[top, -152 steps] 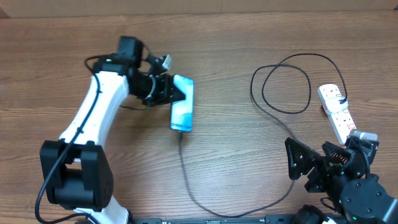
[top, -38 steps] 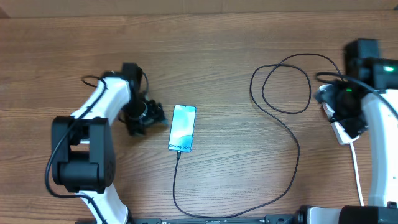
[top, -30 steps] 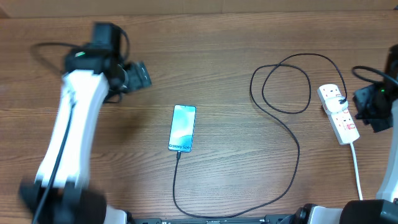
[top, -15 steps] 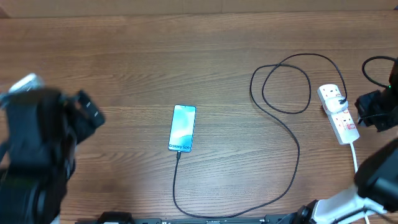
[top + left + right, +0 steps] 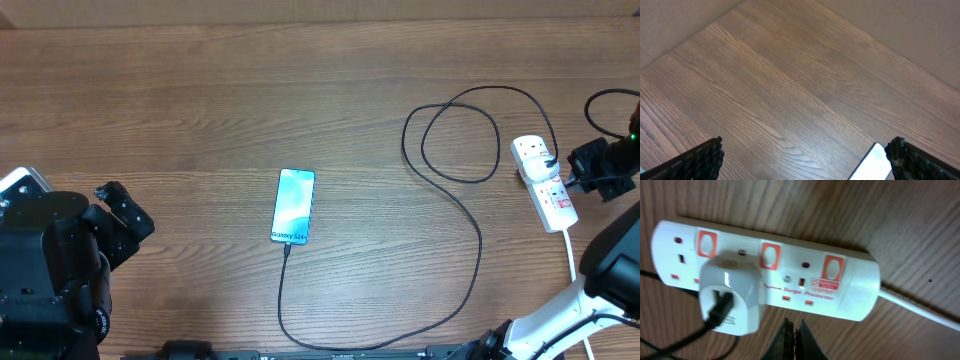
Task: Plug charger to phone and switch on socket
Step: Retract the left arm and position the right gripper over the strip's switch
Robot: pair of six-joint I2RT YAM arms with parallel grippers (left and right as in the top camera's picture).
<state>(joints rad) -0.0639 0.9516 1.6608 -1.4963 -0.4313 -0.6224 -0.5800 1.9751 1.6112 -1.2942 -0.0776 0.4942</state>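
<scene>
Your right hand (image 5: pixel 794 335), clenched empty, sits just short of the socket (image 5: pixel 805 270); strip lies crosswise ahead, red switches (image 5: pixel 770 256) along far edge.

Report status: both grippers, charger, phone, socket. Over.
Left gripper open, empty, clear of phone. Right gripper shut, empty, beside socket. Charger looks plugged into phone. Switches unreadable; nothing in the way.
</scene>
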